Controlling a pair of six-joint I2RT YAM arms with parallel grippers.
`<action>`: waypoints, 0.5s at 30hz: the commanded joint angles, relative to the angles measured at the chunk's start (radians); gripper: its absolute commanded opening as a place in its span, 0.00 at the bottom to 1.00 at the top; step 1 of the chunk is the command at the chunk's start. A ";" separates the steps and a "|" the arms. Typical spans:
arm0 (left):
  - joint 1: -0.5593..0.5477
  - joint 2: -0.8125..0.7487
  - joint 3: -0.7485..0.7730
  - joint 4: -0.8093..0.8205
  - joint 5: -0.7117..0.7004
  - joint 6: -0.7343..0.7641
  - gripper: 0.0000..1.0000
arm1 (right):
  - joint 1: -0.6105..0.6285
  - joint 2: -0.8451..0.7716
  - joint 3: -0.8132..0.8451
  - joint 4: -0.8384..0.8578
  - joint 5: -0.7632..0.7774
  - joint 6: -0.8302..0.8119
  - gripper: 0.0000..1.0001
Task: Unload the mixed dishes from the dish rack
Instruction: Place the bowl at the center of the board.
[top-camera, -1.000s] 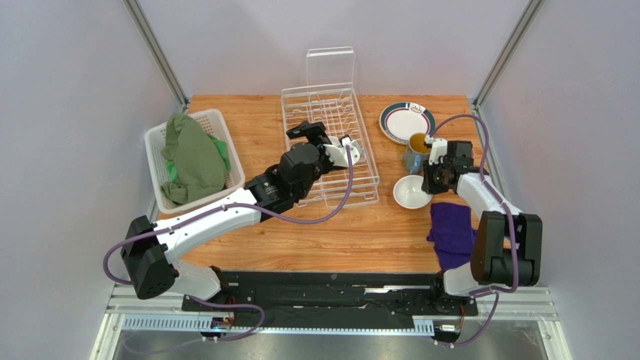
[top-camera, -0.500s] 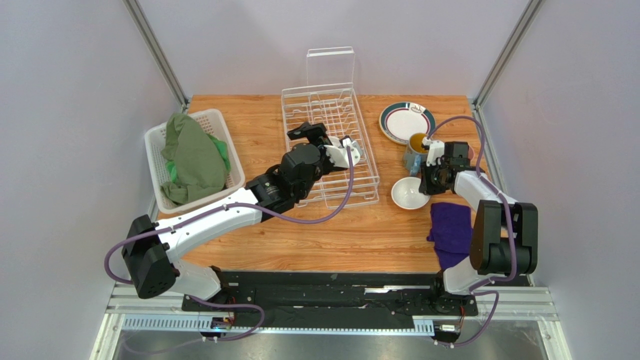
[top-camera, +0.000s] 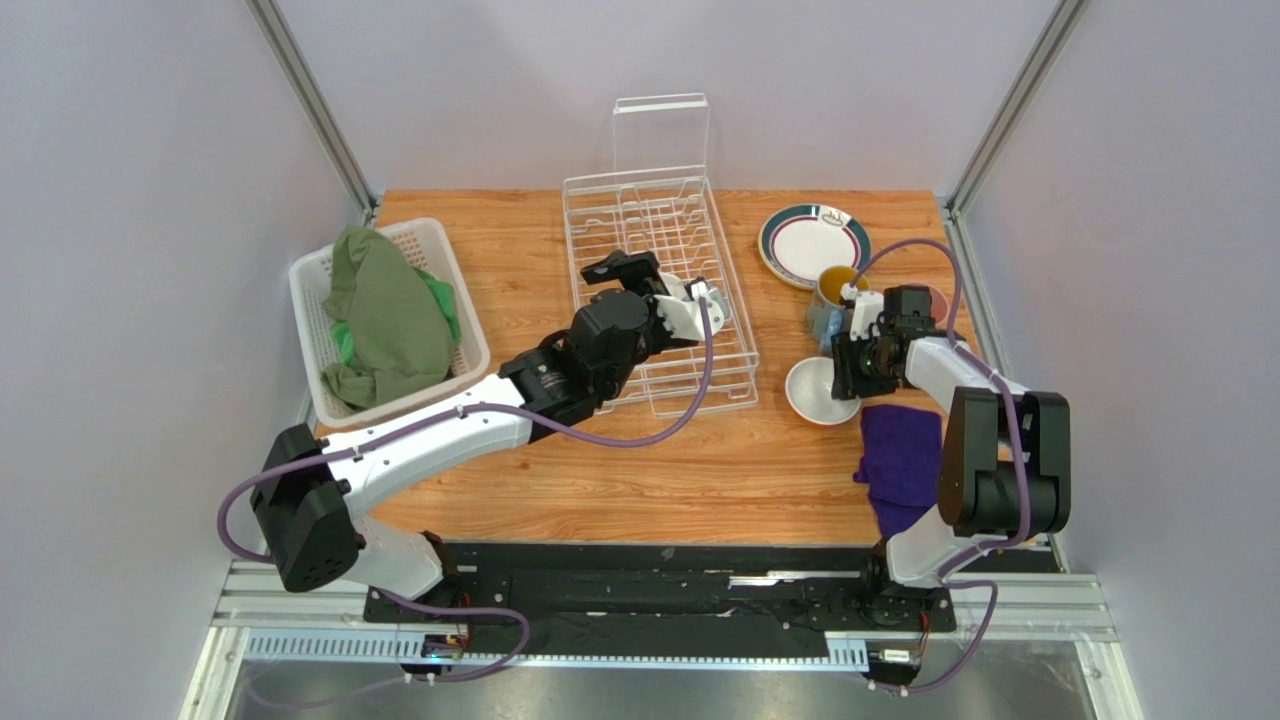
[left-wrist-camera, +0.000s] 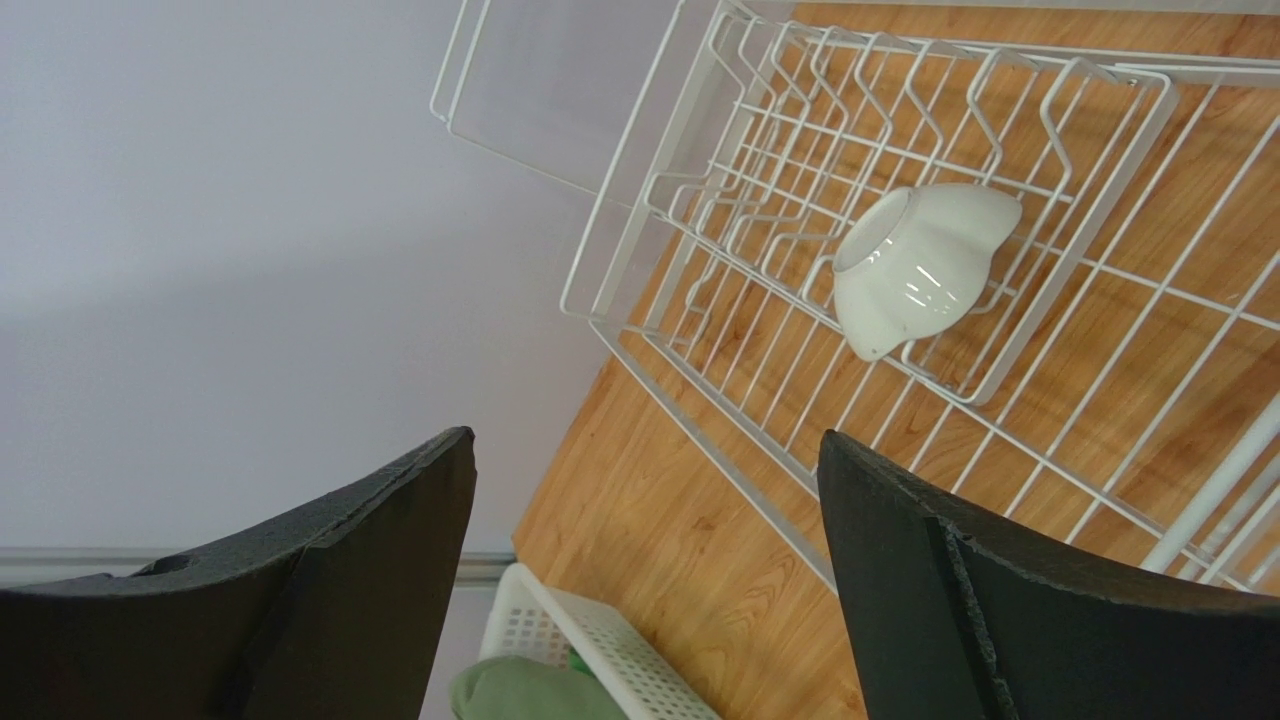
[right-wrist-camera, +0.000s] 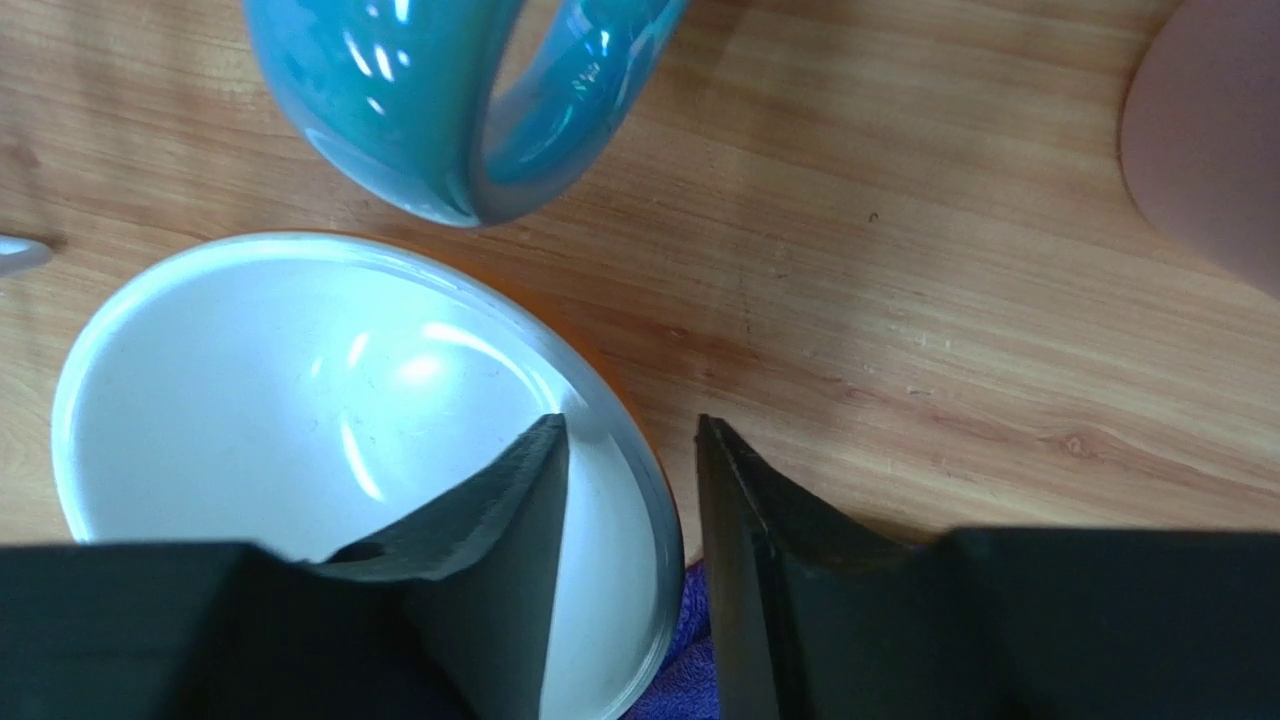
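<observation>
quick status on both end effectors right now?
Left end effector: open, holding nothing, over the rack near the white cup.
Right end effector: fingers straddle the bowl rim; cannot tell if clamped.

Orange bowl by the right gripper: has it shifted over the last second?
Yes, slightly. In the top view the orange bowl has slid left and a little nearer, away from the blue mug, with the right gripper straddling its rim.

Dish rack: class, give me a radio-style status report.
Left end effector open above the dish rack. Small white cup lies alone in it. Right end effector straddles the bowl rim, on the table. Nothing in the way.
</observation>
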 joint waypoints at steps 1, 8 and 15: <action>0.005 0.007 0.000 0.021 0.009 -0.015 0.92 | -0.005 -0.024 0.037 -0.016 0.029 -0.005 0.45; 0.041 0.081 0.086 -0.091 0.088 -0.078 0.92 | -0.005 -0.089 0.062 -0.045 0.017 0.011 0.60; 0.092 0.190 0.195 -0.191 0.197 -0.038 0.95 | -0.005 -0.179 0.118 -0.096 -0.021 0.040 0.63</action>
